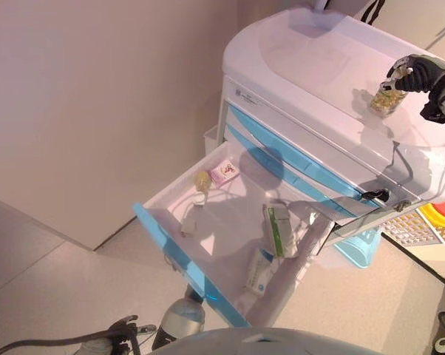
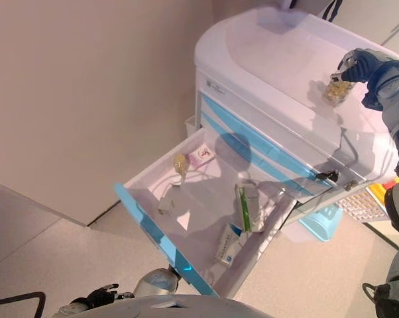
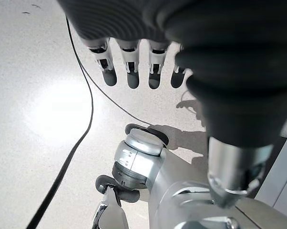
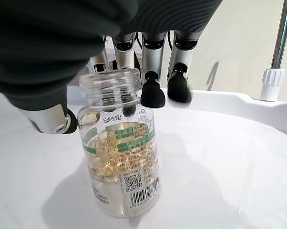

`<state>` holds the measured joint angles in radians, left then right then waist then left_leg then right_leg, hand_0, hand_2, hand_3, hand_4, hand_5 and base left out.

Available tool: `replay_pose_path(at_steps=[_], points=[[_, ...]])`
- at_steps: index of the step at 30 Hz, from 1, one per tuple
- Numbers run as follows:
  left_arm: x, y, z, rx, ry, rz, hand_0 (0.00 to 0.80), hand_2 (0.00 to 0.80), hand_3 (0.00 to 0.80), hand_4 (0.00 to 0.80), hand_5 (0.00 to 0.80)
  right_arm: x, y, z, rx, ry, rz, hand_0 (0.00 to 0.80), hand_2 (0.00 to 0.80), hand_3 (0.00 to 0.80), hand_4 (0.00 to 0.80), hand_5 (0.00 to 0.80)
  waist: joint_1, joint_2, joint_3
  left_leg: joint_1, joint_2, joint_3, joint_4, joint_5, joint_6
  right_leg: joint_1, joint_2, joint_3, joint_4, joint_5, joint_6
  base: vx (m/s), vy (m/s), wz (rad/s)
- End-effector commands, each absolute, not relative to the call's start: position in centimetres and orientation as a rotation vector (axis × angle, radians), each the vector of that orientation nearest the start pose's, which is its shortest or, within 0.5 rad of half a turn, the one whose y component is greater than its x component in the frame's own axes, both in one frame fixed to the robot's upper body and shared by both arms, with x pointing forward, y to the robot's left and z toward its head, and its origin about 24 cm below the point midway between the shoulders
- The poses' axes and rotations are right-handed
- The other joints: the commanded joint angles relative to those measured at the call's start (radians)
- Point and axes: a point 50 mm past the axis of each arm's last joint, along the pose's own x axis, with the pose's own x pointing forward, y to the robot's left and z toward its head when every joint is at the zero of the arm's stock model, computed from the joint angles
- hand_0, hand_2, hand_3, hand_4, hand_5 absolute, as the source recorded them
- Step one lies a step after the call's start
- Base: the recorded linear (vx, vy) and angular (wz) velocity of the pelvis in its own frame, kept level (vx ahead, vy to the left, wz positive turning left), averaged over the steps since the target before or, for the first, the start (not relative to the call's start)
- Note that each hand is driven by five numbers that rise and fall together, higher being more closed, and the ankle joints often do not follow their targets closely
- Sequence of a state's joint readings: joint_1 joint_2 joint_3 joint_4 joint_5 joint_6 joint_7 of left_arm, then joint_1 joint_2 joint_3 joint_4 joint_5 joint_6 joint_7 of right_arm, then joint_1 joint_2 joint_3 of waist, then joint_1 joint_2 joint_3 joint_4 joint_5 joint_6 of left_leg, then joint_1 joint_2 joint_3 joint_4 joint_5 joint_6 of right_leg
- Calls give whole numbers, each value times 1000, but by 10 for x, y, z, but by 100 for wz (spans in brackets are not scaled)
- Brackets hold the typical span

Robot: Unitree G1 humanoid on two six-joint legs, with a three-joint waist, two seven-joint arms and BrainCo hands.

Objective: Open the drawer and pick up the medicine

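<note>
A clear medicine bottle (image 1: 387,99) of yellow capsules stands on the white top of the medical cart (image 1: 311,66). My right hand (image 1: 415,72) is over it. In the right wrist view its thumb (image 4: 53,119) and fingers (image 4: 153,90) are opening round the bottle's neck (image 4: 122,143). The cart's bottom drawer (image 1: 182,266), with a light blue front, is pulled wide open. Inside lie a green-and-white box (image 1: 278,229), a blue-and-white box (image 1: 259,270), a pink packet (image 1: 224,172) and a yellowish round item (image 1: 202,180). My left hand (image 3: 129,71) hangs open above the floor, empty.
A light blue basket (image 1: 359,248) and a white mesh basket (image 1: 411,225) hang on the cart's right side. A wall runs along the left. A metal pole (image 4: 281,38) stands at the top's far edge. The open drawer juts out toward me.
</note>
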<state>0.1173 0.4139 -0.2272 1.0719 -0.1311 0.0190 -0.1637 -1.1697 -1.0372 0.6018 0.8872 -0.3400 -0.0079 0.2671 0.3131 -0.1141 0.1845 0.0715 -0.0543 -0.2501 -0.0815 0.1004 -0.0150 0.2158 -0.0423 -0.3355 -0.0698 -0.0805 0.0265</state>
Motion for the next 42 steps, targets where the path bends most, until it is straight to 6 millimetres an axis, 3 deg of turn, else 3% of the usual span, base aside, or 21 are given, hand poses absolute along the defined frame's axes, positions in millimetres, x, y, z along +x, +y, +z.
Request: replay_pose_path(at_steps=[1, 13, 18, 24, 33, 42], points=[[55, 295, -141, 316, 1284, -41, 0, 0, 0, 0, 0, 369, -319, 270, -1535, 148, -86, 0, 0, 0, 0, 0, -5, 1, -67, 43, -31, 51, 3, -124, 42, -76, -58, 111, 47, 69, 81, -13, 6, -4], [57, 290, -143, 308, 1281, -57, 0, 0, 0, 0, 0, 368, -320, 260, -1500, 111, -99, 0, 0, 0, 0, 0, -18, 15, -69, 48, -31, 60, 0, -123, 37, -71, -57, 123, 31, 75, 79, -8, 3, -2], [54, 289, -144, 305, 1290, -56, 0, 0, 0, 0, 0, 366, -320, 270, -1449, 0, -171, 0, 0, 0, 0, 0, -22, 16, -72, 49, -30, 63, 0, -123, 36, -71, -57, 123, 29, 76, 79, 0, 0, 0], [50, 285, -146, 302, 1297, -69, 0, 0, 0, 0, 0, 361, -313, 296, -1333, -265, -340, 0, 0, 0, 0, 0, -29, 22, -79, 53, -32, 66, 2, -127, 36, -70, -58, 126, 28, 76, 80, 0, 0, 0], [48, 276, -150, 299, 1299, -95, 0, 0, 0, 0, 0, 350, -304, 315, -1088, -528, -517, 0, 0, 0, 0, 0, -44, 34, -87, 63, -32, 81, 6, -138, 36, -67, -59, 137, 25, 75, 81, -7, 1, -2], [46, 273, -152, 320, 1319, -128, 0, 0, 0, 0, 0, 335, -299, 327, -715, -740, -617, 0, 0, 0, 0, 0, -96, 44, -95, 73, -33, 140, 24, -166, 46, -74, -60, 183, 18, 82, 84, -38, -21, -10]])
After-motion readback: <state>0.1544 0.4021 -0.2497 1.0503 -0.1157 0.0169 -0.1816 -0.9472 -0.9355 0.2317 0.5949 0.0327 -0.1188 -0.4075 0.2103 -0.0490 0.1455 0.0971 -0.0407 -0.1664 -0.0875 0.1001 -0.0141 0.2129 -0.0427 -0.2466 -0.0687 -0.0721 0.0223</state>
